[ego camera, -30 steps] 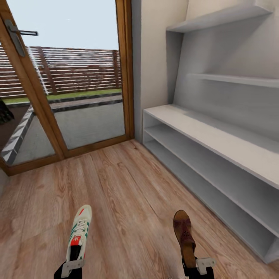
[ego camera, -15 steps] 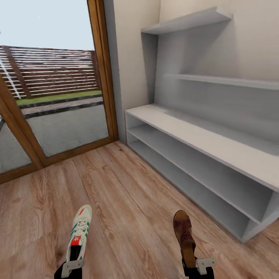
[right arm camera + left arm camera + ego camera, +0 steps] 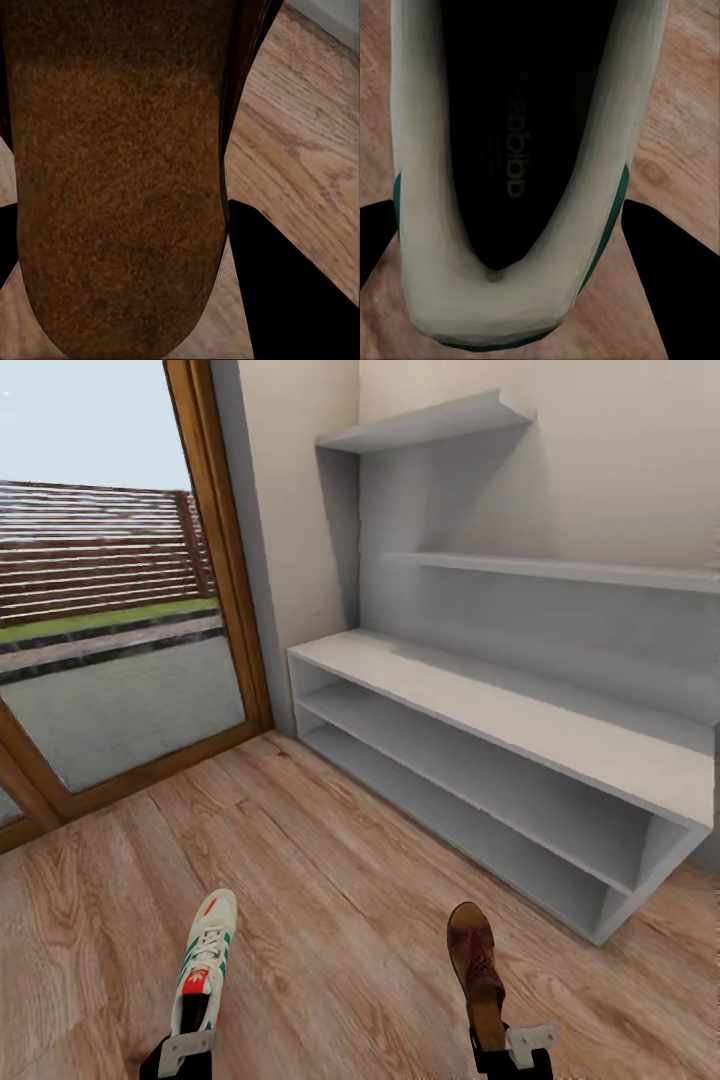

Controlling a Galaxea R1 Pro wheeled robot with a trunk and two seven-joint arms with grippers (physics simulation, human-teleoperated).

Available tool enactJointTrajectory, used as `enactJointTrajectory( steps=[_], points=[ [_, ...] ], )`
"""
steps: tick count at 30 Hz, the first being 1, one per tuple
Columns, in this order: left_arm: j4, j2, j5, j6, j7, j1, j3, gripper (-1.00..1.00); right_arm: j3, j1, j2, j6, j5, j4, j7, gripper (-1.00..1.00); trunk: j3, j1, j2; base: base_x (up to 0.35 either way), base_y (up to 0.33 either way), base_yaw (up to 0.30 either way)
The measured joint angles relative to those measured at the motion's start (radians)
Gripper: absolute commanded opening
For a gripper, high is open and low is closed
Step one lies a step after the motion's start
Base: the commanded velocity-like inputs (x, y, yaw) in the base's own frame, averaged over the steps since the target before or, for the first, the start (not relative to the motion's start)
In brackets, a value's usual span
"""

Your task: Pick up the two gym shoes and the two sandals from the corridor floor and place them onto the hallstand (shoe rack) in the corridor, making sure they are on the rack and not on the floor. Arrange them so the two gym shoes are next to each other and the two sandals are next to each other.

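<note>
Item one: gym shoe (image 3: 205, 958), white upper with green side stripes and an orange-red tongue patch, laces visible, toe pointing away from the robot; held at its heel by the left pincer (image 3: 187, 1042), above the corridor floor (image 3: 330, 880). In the left wrist view the gym shoe (image 3: 510, 172) shows a dark insole with printed lettering, a pale padded collar and a green edge, with the black fingers (image 3: 667, 277) on either side of the heel. Item two: sandal (image 3: 475, 970), dark brown leather with a patterned strap and tan insole, toe forward, gripped at its heel by the right pincer (image 3: 512, 1048). In the right wrist view the sandal (image 3: 120, 172) presents a grainy, suede-like brown footbed with a rounded heel, set between the black fingers (image 3: 292, 292). Item three: hallstand (image 3: 480, 750), pale grey, matte, a low unit with a flat top and two long open shelf levels, slanted near end, standing ahead and to the right against a cream wall (image 3: 560, 470), with two floating shelves (image 3: 430, 425) above. Flooring: warm light-brown wood-grain planks. Left: a wood-framed glass door (image 3: 110, 620), slatted fence and grass outside.
</note>
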Motion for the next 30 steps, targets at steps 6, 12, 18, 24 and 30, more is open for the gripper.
enactJointTrajectory(
  steps=[6,12,18,24,30],
  points=[
    [0.0,0.0,0.001,0.0,0.0,0.0,0.0,-1.0,0.0,0.0,0.0,0.0,0.0,0.0,0.0,-1.0,0.002,0.0,0.0,0.009,0.304,-0.293],
    [-0.001,0.0,0.001,0.0,0.0,0.0,0.0,-1.0,0.0,0.0,0.0,0.0,0.0,0.0,0.0,-1.0,0.004,0.0,0.0,0.123,0.295,-0.293],
    [-0.002,0.0,0.001,0.0,0.001,0.0,0.0,-1.0,0.0,0.0,0.0,0.0,0.0,0.0,0.0,-1.0,0.006,0.0,0.0,0.198,0.27,-0.293],
    [-0.001,0.0,0.0,0.0,0.0,0.0,0.0,-1.0,0.0,0.0,0.0,0.0,0.0,0.0,0.0,-1.0,0.008,0.0,0.0,0.172,0.224,-0.293],
    [0.002,0.0,-0.001,0.0,0.0,0.0,0.0,-1.0,0.0,0.0,0.0,0.0,0.0,0.0,0.0,-1.0,0.009,0.0,0.0,0.032,0.039,-0.293]
  ],
)
